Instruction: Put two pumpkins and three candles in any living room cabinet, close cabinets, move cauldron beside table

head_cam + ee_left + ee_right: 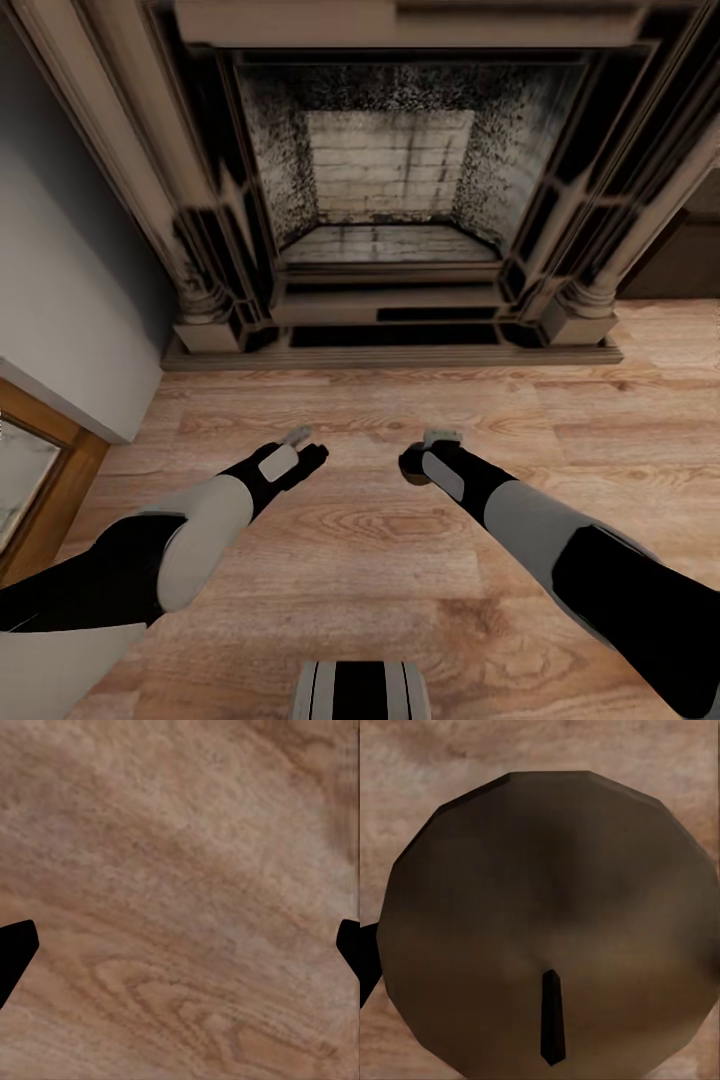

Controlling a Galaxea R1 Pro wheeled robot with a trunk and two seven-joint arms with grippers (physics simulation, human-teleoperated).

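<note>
A candle (547,907), a tan-brown cylinder with a short black wick, is seen end-on and very close in the right wrist view. My right gripper (413,466) hangs low over the plank floor and is shut on this candle (410,466), which shows as a small dark round shape at its tip. One dark finger (366,964) peeks out beside the candle. My left gripper (318,455) hovers level with the right one, open and holding nothing. Its two fingertips (15,949) stand far apart over bare floor. Pumpkins and cauldron are out of view.
An ornate stone fireplace surround (385,190) stands straight ahead on a low plinth. A grey wall (70,290) and a wood-framed glass door (40,480) close the left side. A dark-brown piece of furniture (690,260) shows at the far right. Light wood floor (380,560) lies under both arms.
</note>
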